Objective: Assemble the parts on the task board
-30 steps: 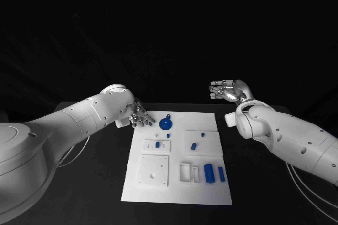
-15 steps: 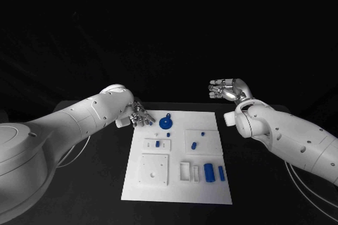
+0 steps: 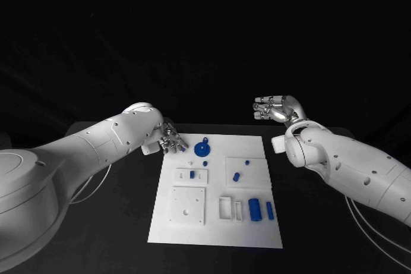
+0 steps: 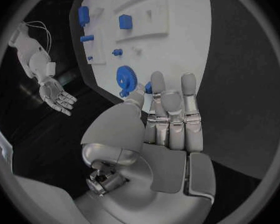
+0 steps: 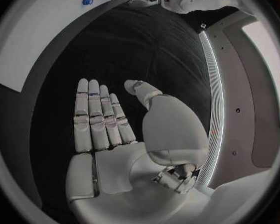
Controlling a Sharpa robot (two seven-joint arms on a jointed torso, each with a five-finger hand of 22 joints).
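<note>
The white task board (image 3: 214, 226) lies in the middle of the black table. My left hand (image 3: 171, 140) rests at the board's far left corner; its thumb and a finger pinch a small blue piece (image 3: 182, 147), seen between them in the left wrist view (image 4: 147, 88). Just beside it a blue gear (image 3: 202, 150) lies on the board (image 4: 177, 15). My right hand (image 3: 274, 109) is raised beyond the far right corner, fingers apart and holding nothing, as the palm (image 5: 109, 129) shows in its wrist view.
More blue parts are on the board: a small peg (image 3: 205, 163), a block (image 3: 236, 178), a thick cylinder (image 3: 254, 210) and a thin bar (image 3: 269, 211) near the front. White raised fixtures (image 3: 187, 207) stand on its left half.
My left hand has stayed in place with the small blue piece. The right hand has barely moved.
</note>
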